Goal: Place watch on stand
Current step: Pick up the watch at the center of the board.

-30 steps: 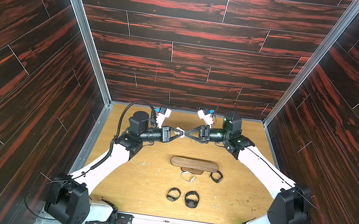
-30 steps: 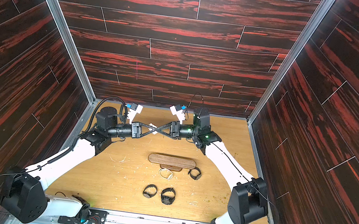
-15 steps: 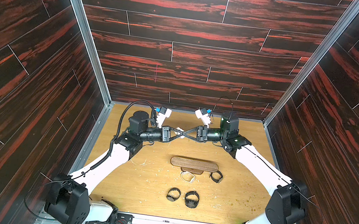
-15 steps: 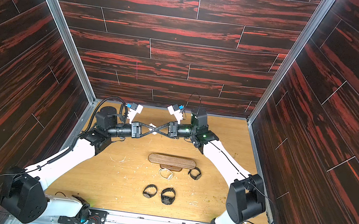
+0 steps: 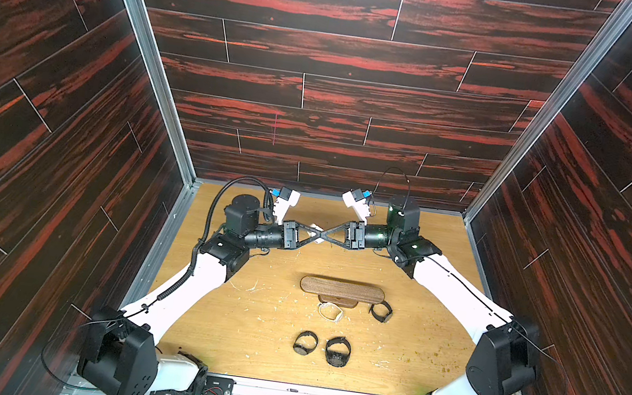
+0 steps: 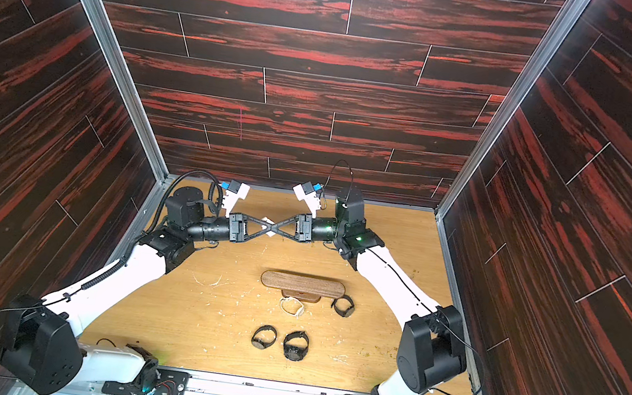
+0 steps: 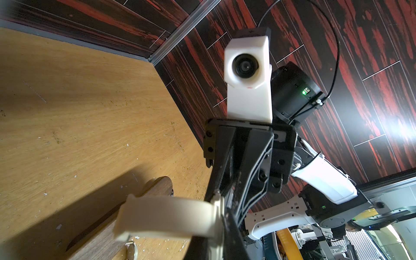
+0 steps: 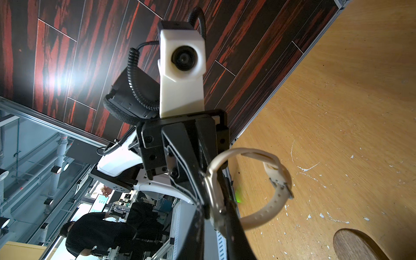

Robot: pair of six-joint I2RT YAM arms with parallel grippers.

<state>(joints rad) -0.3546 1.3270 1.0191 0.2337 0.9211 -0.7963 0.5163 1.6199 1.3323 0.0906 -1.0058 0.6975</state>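
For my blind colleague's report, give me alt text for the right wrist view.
A cream watch sits where the left pincer and right pincer cross, its strap looping over a wooden table; the stand's rounded end is partly in view.

Robotics lab: aluminium-framed test enclosure (image 5: 150,57)

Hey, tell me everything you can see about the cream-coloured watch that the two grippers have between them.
The cream watch has a matte, rubbery-looking strap with punched holes, closed into a loop by a metal buckle, and a silvery case seen edge-on. It hangs in the air above the table, nearer the back wall than the stand, touching neither. The left gripper and right gripper meet tip to tip, both pinching it at the case.
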